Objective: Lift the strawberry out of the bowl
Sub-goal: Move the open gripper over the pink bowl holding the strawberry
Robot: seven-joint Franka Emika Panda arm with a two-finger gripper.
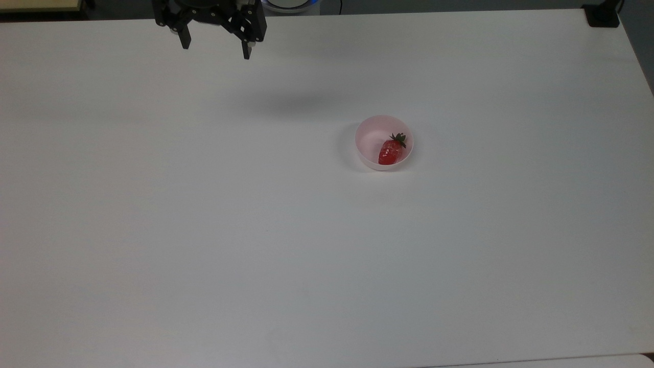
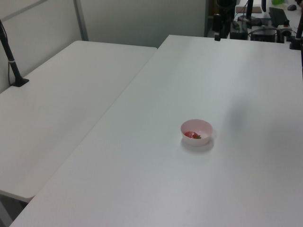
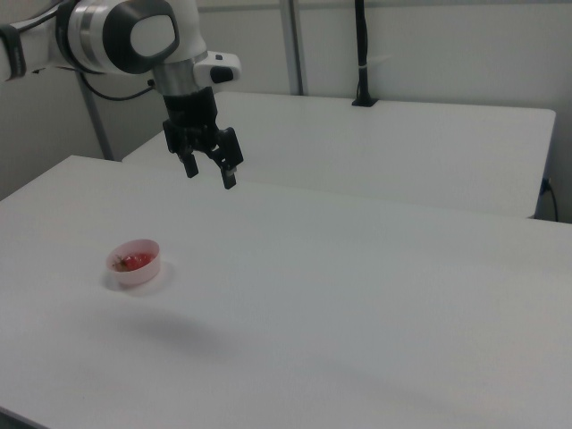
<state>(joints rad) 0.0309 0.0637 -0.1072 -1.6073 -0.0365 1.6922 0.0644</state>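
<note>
Fingers (image 1: 184, 42) of the black gripper (image 1: 215, 47) are spread wide apart with nothing between them, up at the top view's top edge of the white table (image 1: 204, 230), left of centre. The gripper hangs in the air above the table, and its soft grey shadow (image 1: 294, 105) lies on the table a little to the right of it in the top view. Farther right in the top view sits the bowl (image 1: 372, 135), small, round and pale pink, standing upright on the table and well apart from the gripper. Inside the bowl lies the strawberry (image 1: 391, 151), red and shiny, on its side. It rests against the bowl's wall on the top view's lower right, with its dark green leafy top (image 1: 399, 138) pointing up and to the right. The rest of the bowl's floor is bare pink. In the left view the bowl (image 2: 196, 126) sits near the middle of the table with the strawberry (image 2: 191, 135) inside as a small red spot. In the right view the bowl (image 3: 143, 265) is at the left, with the strawberry (image 3: 134, 261) inside it, and the gripper (image 3: 208, 172) hangs higher up and to the right of it, fingers parted, on the end of the white arm (image 3: 125, 36). A second white table (image 3: 402, 152) stands behind.
</note>
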